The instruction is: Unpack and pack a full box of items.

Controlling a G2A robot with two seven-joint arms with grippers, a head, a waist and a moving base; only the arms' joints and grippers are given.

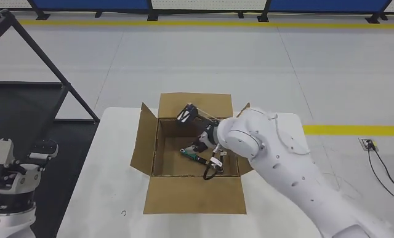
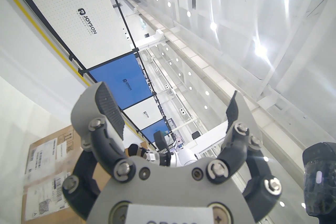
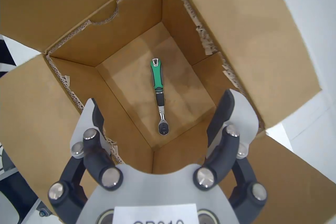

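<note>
Open cardboard box [image 1: 191,195] sits mid-worktop [image 1: 104,195] toward far edge, flaps out. Ratchet wrench [image 3: 158,86] lies flat on box floor. My right gripper [image 3: 160,101] hangs above it, spread, empty. My left gripper [image 2: 169,93], spread too, sits beyond worktop's left edge. I judge wrench rigid, heavyish, steel slick: take rubbery green handle [image 3: 157,75] crosswise.

Gaping left tool [image 2: 170,101] far from box [image 2: 47,170]

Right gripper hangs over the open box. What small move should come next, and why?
Probably lower the right gripper straight down into the cardboard box toward the ratchet wrench: the gripper is open and empty, and the wrench lies flat on the box floor, lined up beneath it.
</note>
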